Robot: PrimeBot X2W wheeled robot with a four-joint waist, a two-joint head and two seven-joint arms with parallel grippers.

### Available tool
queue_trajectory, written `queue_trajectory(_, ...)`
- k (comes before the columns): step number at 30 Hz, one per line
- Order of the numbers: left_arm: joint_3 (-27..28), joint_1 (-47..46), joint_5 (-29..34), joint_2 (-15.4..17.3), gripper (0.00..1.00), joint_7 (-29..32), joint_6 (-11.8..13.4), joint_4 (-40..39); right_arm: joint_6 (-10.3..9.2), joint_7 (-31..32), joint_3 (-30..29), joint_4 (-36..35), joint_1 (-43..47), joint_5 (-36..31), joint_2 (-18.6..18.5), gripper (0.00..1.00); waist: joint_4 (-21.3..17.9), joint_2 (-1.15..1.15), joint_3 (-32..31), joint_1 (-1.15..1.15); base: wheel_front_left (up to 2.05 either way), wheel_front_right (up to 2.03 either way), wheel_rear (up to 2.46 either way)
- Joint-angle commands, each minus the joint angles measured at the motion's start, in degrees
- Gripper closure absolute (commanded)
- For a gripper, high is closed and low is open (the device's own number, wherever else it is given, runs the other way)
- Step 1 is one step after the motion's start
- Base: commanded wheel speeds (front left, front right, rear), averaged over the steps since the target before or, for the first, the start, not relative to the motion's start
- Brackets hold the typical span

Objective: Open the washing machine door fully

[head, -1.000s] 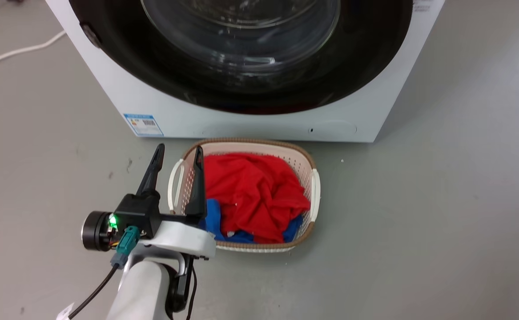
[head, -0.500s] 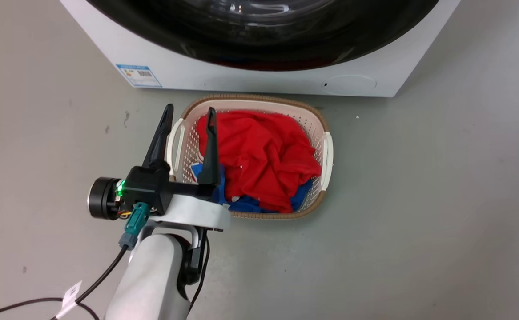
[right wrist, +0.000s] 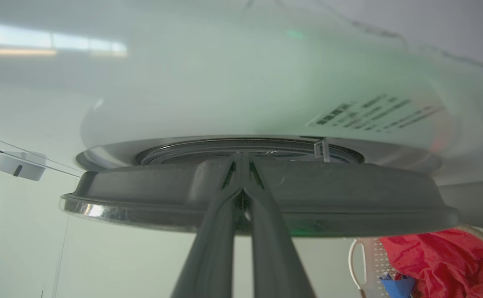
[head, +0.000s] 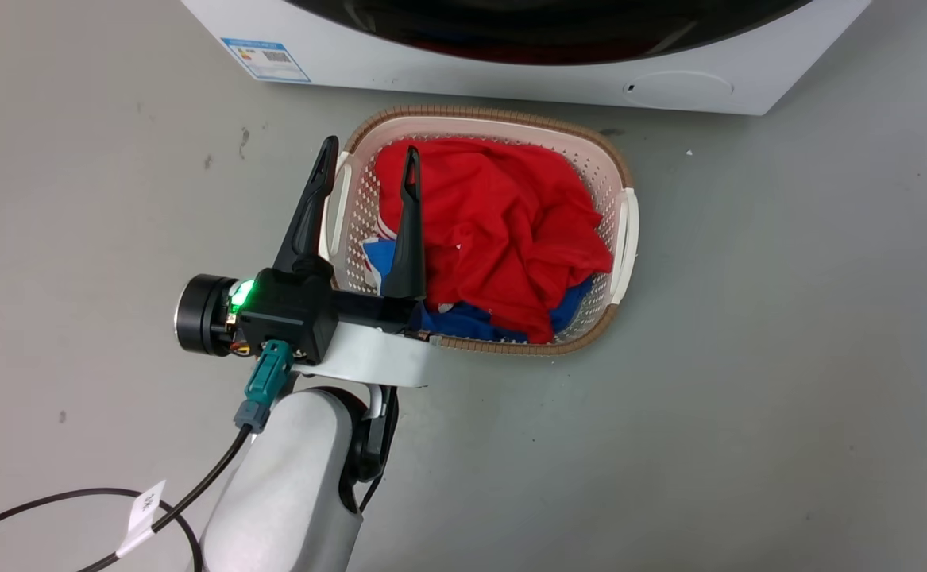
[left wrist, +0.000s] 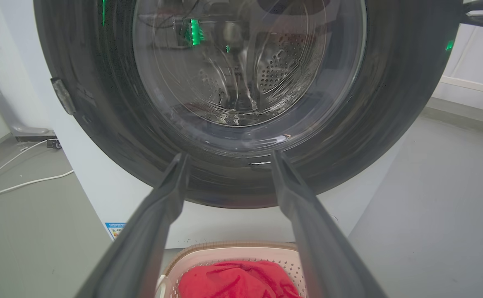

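Left gripper: jaws released and spread wide, empty, touching nothing; two dark fingers pointed at the lower arc of the washing machine door, tips short of it. Right gripper: fingers drawn together tip to tip, laid across a round grey rim with a bright chrome edge seen edge-on; contact with that rim, or anything pinched between the tips, not possible to tell. Washing machine door: glossy black disc with a bulging clear window at centre and the perforated steel drum visible through it; standing ajar, with a gap between it and the front of the washing machine; small grey tab on its left rim in the left wrist view. Below the door: strip of white front with blue label at left and round flap at right. Laundry basket: just in front of the machine's base, under the door's lower arc, holding red cloth over blue cloth; in the head view, one left finger outside the basket's left handle, the other over the red cloth. Open room: bare grey floor wide on both sides of the basket; white cable on the floor left of the machine; black cable with white tag beside the left forearm.
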Motion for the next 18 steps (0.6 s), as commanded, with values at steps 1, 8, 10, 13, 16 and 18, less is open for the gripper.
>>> queue_trajectory(1,-0.4,-0.9,0.2,0.0,0.00,-0.2,0.5,-0.4,0.01,0.4,0.2,-0.2,-0.8,-0.6,0.5,1.00,0.4,0.00,1.0,-0.01,0.00,0.00,0.00)
queue_trajectory(8,-1.6,-1.8,0.1,0.0,0.00,-0.2,1.0,-0.5,0.01,1.4,-0.3,-0.9,-2.4,-2.0,1.0,1.00,0.8,0.00,2.4,-0.01,0.00,0.00,0.00)
queue_trajectory(10,-1.8,-2.0,0.1,0.0,0.00,-0.2,1.2,-0.5,0.01,1.7,-0.5,-1.0,-2.6,-2.5,1.0,1.00,0.8,0.00,2.5,-0.01,0.00,0.00,0.00)
queue_trajectory(13,-1.9,-2.3,0.2,0.0,0.00,-0.2,1.3,-0.6,0.01,2.4,-0.7,-0.9,-2.9,-3.3,0.9,1.00,0.7,0.00,2.8,-0.01,0.00,0.00,0.00)
queue_trajectory(16,-2.0,-2.5,0.3,0.0,0.00,-0.2,1.4,-0.7,0.01,4.1,-0.9,-1.0,-3.3,-3.5,1.4,1.00,0.6,0.00,3.0,-0.01,0.00,0.00,0.00)
queue_trajectory(18,-2.2,-2.5,0.2,0.0,0.00,-0.2,1.4,-0.7,0.01,5.1,-1.0,-1.0,-3.3,-3.7,1.7,1.00,0.5,0.00,3.0,-0.01,0.00,0.00,0.00)
